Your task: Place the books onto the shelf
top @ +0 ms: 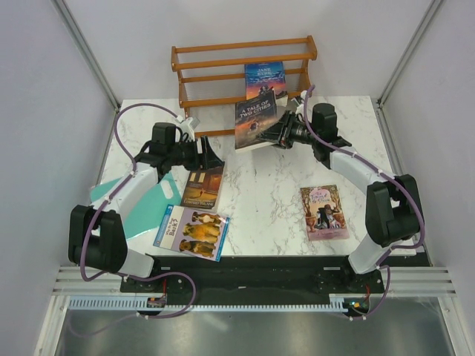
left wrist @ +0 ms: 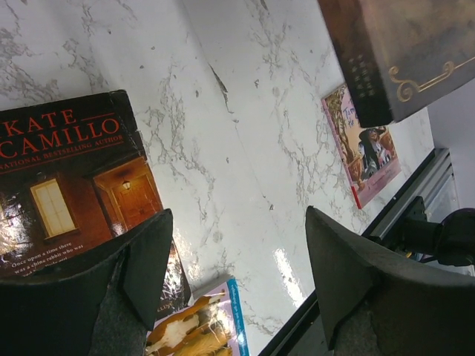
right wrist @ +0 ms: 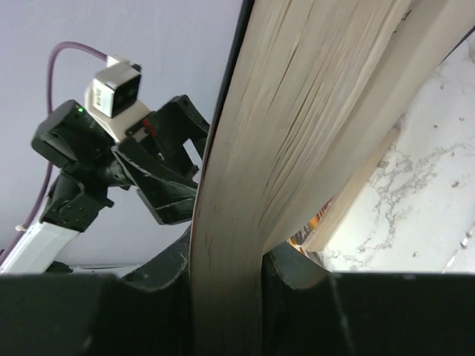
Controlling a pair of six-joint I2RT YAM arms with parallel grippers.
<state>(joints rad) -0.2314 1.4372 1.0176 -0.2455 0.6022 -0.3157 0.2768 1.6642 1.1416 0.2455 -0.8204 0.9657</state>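
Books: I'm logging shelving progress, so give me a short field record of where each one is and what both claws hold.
shelf: wooden rack at the far edge of the table
Jane Eyre: standing in the shelf
A Tale of Two Cities: clamped in the right claw, tilted, just in front of the shelf
brown-orange book: flat on the table, beside the left claw
left claw: open, empty
dog book: flat, near left
pink book: flat, near right
not yet shelved: four
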